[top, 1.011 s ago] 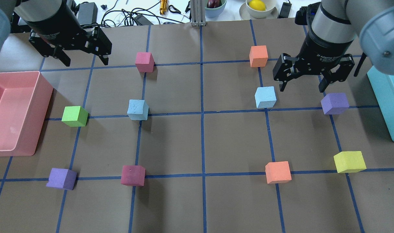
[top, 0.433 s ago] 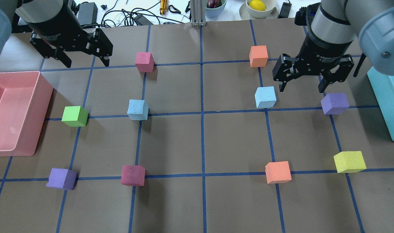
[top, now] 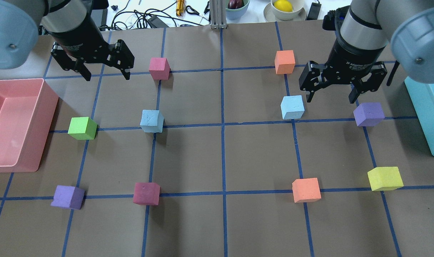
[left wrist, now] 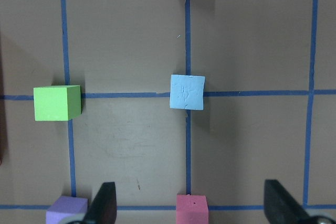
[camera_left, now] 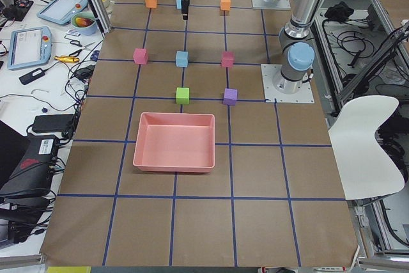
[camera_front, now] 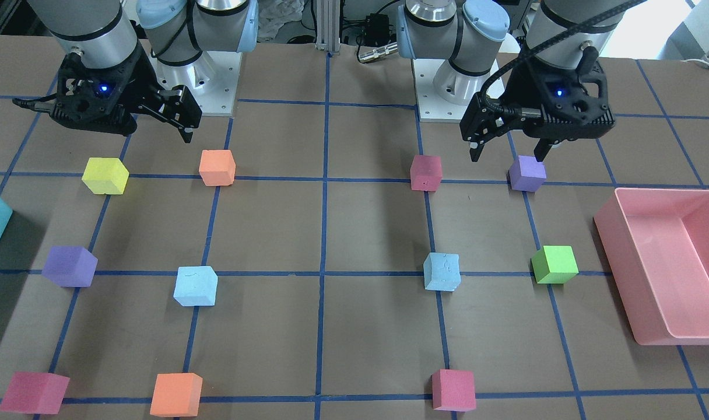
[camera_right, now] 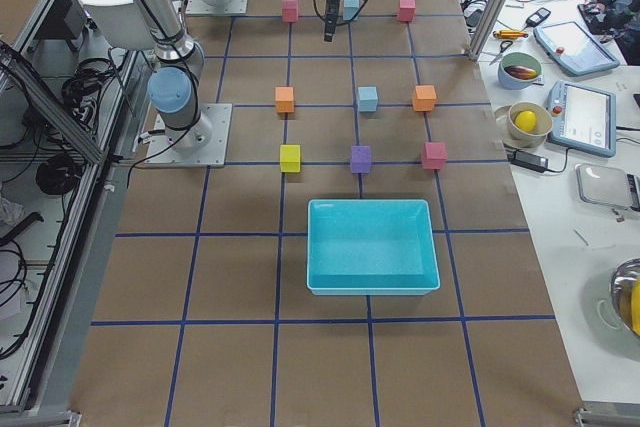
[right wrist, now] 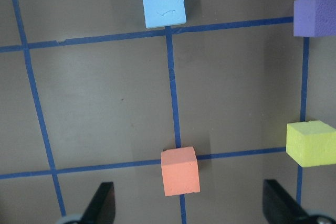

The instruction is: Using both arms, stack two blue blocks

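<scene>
Two pale blue blocks lie apart on the brown table. One blue block (top: pixel 152 121) is left of centre and also shows in the front view (camera_front: pixel 441 272) and the left wrist view (left wrist: pixel 187 92). The other blue block (top: pixel 292 107) is right of centre and shows in the front view (camera_front: pixel 196 286) and the right wrist view (right wrist: pixel 164 2). My left gripper (top: pixel 106 73) hangs open and empty above the table, behind and left of its block. My right gripper (top: pixel 330 100) hangs open and empty just right of its block, not touching it.
A pink bin (top: pixel 45 107) stands at the left edge and a teal bin (top: pixel 424 114) at the right edge. Near the blue blocks are a green cube (top: pixel 82 127), a pink cube (top: pixel 159 67), an orange cube (top: pixel 284 61) and a purple cube (top: pixel 368 114). More cubes lie nearer the robot.
My left gripper has moved right, toward the pink cube, staying open. My right gripper has stayed in place. No block has moved.
</scene>
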Controlling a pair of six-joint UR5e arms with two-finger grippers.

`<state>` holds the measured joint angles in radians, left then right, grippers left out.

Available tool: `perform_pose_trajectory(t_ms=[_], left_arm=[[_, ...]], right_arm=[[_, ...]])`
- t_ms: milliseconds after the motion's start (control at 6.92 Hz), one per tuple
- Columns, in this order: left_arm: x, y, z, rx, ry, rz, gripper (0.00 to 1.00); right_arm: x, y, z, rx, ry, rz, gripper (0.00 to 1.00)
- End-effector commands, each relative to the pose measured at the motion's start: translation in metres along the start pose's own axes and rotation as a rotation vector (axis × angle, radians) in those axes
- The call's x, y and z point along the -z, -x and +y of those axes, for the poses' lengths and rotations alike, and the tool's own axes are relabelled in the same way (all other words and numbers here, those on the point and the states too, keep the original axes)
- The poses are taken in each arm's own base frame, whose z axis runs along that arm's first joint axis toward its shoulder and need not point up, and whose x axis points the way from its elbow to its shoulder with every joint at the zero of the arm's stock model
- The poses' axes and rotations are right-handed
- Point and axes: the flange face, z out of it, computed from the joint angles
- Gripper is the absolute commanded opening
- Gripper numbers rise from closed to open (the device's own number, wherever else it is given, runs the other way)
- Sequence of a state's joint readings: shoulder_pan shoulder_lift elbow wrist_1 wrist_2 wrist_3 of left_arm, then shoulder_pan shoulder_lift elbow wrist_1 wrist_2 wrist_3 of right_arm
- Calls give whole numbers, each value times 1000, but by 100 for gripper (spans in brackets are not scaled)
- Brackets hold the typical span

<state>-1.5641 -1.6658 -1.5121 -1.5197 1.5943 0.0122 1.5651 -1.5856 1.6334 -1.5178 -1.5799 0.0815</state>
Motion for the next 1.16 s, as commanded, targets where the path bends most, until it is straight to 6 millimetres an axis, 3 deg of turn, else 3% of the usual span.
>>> perform_pose_trajectory(t_ms=[0, 144, 289, 433, 722, 1011], left_arm=[[-70, -2, -40, -5, 38, 1, 100], [-117, -2, -60, -18, 32, 1, 100], [-161, -3, -64, -23, 53, 0, 100], [-187, -4, -68, -32, 29, 0, 100], [-224, -5, -68, -45, 62, 1, 100], [-249, -8, -55, -69, 104, 0, 100]], right_arm=[[-56, 5, -59, 7, -31, -1, 100], [-80, 7, -92, 8, -86, 7, 100], [-113, 6, -110, 4, -45, 10, 100], [-135, 6, -126, 4, -49, 8, 100], [-189, 9, -155, -1, -35, 0, 100], [-215, 10, -163, 1, 2, -2, 100]])
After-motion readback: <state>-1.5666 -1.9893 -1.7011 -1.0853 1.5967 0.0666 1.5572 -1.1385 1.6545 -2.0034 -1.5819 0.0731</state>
